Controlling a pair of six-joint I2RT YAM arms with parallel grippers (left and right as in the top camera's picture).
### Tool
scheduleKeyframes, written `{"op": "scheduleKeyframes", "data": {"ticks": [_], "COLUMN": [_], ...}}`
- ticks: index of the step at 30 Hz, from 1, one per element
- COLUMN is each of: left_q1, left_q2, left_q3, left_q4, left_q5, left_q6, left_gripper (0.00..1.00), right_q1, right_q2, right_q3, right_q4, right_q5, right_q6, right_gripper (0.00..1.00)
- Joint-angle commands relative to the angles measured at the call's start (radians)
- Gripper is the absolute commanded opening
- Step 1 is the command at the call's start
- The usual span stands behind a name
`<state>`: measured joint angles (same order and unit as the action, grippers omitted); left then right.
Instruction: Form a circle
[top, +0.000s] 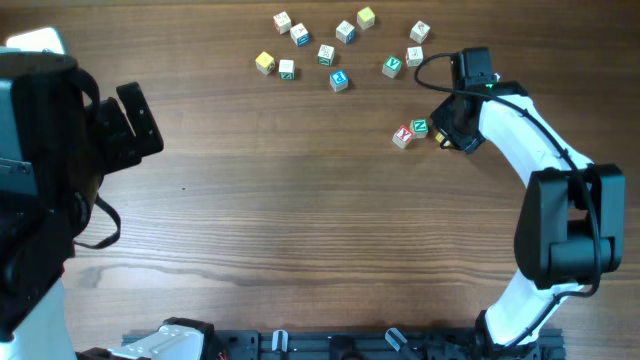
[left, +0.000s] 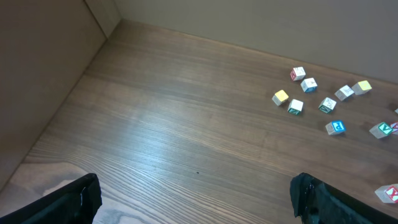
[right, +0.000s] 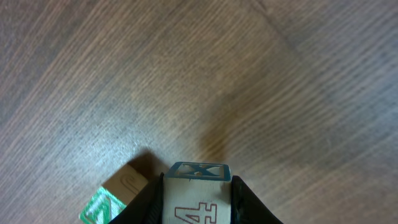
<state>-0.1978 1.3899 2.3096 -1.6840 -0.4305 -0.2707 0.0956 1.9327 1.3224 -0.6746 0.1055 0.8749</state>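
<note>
The overhead camera hangs above the table and looks straight down from well away, with the cube scatter at the far edge of its picture. The left wrist camera sits high, well apart from the scatter, and looks slantwise across the wood towards it. The scatter lies small at its upper right, and the left gripper's wide-set fingers show in the bottom corners. The right wrist camera hangs just beside the scatter's near side, very close to the wood and facing down. A blue-printed cube held between the right gripper's fingers fills its bottom edge, with a green-printed cube just beside it. The overhead and left wrist views share the scatter, including the yellow cube. The overhead and right wrist views share the green-printed cube.
</note>
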Motion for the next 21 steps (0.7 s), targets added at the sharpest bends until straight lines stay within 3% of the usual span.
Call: {"op": "scheduleKeyframes", "data": {"ticks": [1,17,21], "left_q1": [0.005,0.005,0.005], "left_q2": [0.0,0.0,0.0], "left_q3": [0.0,0.0,0.0], "left_q4": [0.0,0.0,0.0], "left_q5": [-0.016,-0.016,-0.016], "left_q6": [0.002,0.002,0.002], "left_gripper": [1.0,1.0,1.0], "right_q1": [0.002,0.004,0.004], "right_q2": [0.025,0.094,0.097], "right_q3": [-0.008,-0.008,-0.008], "right_q4": [0.024,0.053,0.054], "right_q5": [0.008,-0.003,-0.003], "right_q6": [0.016,0.018,0.019], "right_gripper": [0.28,0.29,0.36]}}
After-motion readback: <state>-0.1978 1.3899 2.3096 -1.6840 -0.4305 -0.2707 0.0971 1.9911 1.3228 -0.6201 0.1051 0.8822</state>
